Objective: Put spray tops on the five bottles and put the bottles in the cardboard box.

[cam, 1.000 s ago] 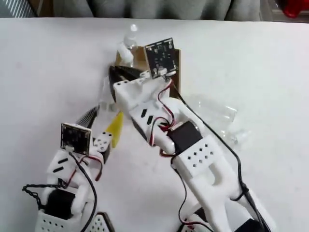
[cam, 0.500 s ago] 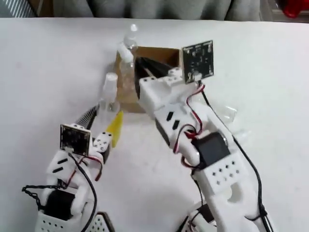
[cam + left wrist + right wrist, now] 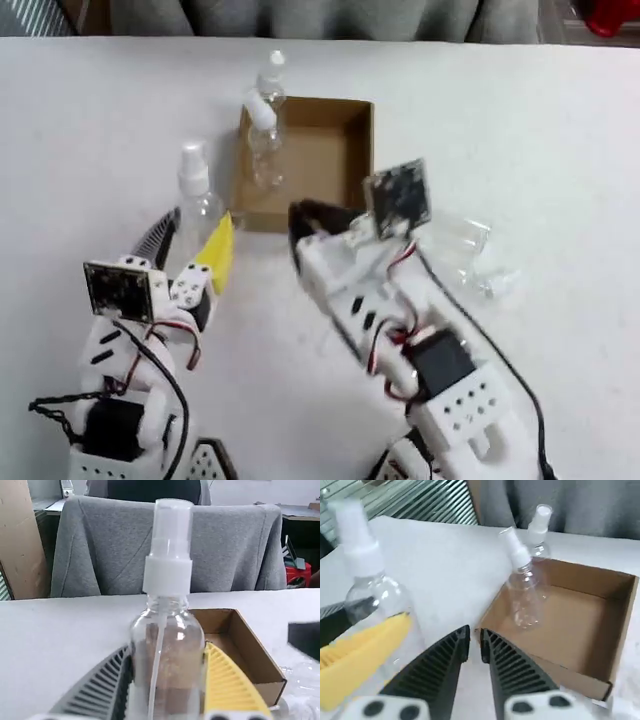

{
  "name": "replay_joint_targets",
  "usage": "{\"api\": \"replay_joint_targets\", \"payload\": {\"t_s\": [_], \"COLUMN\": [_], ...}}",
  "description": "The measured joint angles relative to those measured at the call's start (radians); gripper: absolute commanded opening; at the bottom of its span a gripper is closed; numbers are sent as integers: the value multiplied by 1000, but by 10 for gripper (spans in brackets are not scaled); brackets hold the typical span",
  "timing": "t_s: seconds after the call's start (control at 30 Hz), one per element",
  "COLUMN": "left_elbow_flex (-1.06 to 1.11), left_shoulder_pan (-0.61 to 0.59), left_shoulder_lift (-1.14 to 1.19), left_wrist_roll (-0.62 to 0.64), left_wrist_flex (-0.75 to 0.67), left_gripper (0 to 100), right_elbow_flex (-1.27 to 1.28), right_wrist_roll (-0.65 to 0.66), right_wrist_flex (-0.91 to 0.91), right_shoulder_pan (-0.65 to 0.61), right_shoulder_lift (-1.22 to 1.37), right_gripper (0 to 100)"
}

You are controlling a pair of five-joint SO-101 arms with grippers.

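— What do the left fingers [image 3: 95, 695] look like?
— One is grey, the other a yellow finger [image 3: 230, 690], and both are ribbed. The right fingers [image 3: 437, 670] are both black, ribbed too.
— And behind the fingers?
— White plastic shells [image 3: 355, 290] with dark slots, then black motor blocks [image 3: 440, 365]. Just behind each pair of fingers sits a dark square circuit board [image 3: 398, 195] dotted with small parts.
— Cables?
— Thin red and black wires [image 3: 380, 352] loop along both arms. A thicker black cable [image 3: 505, 365] trails farther back on the right arm, beside a white block [image 3: 465, 405] with rows of small holes.
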Motion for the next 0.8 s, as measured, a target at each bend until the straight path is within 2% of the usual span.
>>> {"api": "replay_joint_targets", "payload": {"t_s": [0.23, 0.4, 0.63, 0.8], "left_elbow_flex": [-34, -153, -239, -241], "left_shoulder_pan": [3, 0, 0, 29], "left_shoulder_lift": [17, 203, 463, 474], "left_wrist_roll": [0, 3, 6, 6], "left_wrist_flex": [-2, -71, -153, -155], "left_gripper": [22, 22, 22, 22], "right_elbow_flex": [258, 416, 626, 646], "right_wrist_roll": [84, 97, 101, 101], "right_wrist_flex": [-229, -433, -806, -862], "right_shoulder_pan": [-178, -273, -361, -367], "right_shoulder_lift": [-84, -97, -97, -97], "right_gripper": [15, 15, 15, 15]}}
